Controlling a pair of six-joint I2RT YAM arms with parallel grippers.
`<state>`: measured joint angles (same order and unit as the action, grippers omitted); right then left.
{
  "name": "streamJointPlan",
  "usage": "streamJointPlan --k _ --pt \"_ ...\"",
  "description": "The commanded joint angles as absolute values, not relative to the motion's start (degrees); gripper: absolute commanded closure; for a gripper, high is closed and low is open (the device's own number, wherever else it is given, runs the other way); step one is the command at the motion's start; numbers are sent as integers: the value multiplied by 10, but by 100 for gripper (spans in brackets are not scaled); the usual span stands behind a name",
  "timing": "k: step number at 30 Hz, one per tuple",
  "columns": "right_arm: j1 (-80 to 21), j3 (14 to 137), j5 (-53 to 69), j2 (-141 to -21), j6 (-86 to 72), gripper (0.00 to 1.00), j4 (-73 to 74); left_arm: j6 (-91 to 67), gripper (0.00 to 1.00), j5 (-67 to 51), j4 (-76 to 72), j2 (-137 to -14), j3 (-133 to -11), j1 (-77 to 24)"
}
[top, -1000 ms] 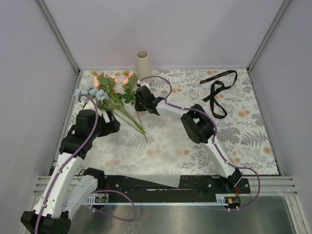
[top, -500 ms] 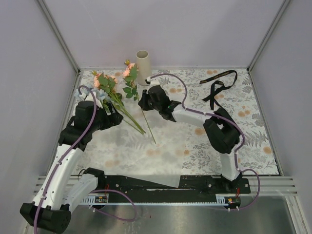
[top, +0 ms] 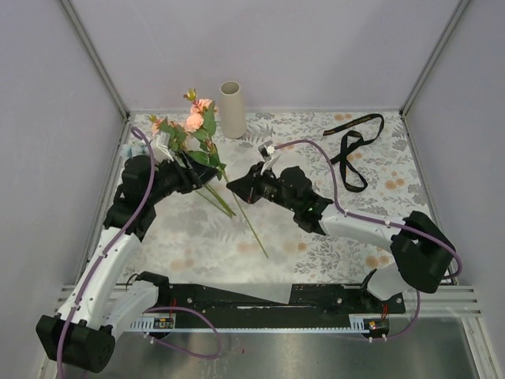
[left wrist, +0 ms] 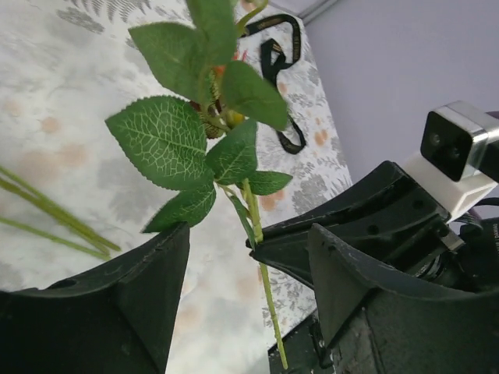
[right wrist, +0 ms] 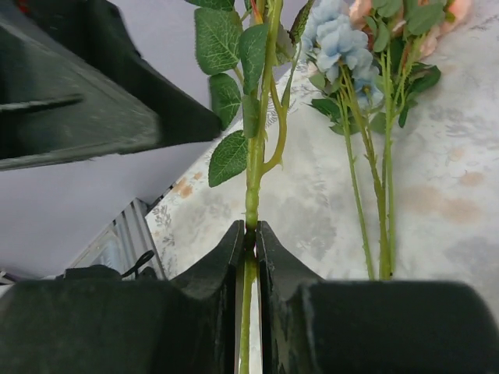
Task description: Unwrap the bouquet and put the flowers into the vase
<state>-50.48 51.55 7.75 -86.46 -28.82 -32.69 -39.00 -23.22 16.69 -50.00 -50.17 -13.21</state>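
Observation:
My right gripper point(right wrist: 251, 231) is shut on the green stem of one peach-pink flower point(top: 197, 118) and holds it up off the table, bloom toward the back. The stem's lower end point(top: 256, 237) slants toward the front. My left gripper point(left wrist: 249, 234) is open just short of that same stem point(left wrist: 265, 273), beside the right gripper point(top: 239, 188). The other flowers point(top: 162, 130), pink and pale blue point(right wrist: 339, 35), lie loose at the back left, stems point(top: 219, 203) pointing forward. The beige vase point(top: 232, 109) stands upright at the back edge.
A black ribbon point(top: 353, 148) lies loose at the back right of the floral mat point(top: 394, 205). Metal frame posts and pale walls close in the table on three sides. The arms' base rail point(top: 260, 304) runs along the near edge.
The right arm has lifted one flower out of the bunch and swung it up and toward the front. The left gripper has moved in toward its stem, jaws narrowing.

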Motion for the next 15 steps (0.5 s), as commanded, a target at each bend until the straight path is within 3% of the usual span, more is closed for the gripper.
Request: streamJointPlan --k 1,10,12,15 --pt "-507 502 107 -803 -295 100 -400 -435 34 -295 17 -504 -470 -155" --pt "-507 478 122 -750 -297 100 -395 -429 42 -249 -32 -514 -455 -250" --pt "-507 476 123 -747 -294 100 -382 -425 51 -237 -32 -513 -456 -257" --pt "-507 469 120 -743 -294 100 -381 -420 78 -227 -33 -511 -461 -263"
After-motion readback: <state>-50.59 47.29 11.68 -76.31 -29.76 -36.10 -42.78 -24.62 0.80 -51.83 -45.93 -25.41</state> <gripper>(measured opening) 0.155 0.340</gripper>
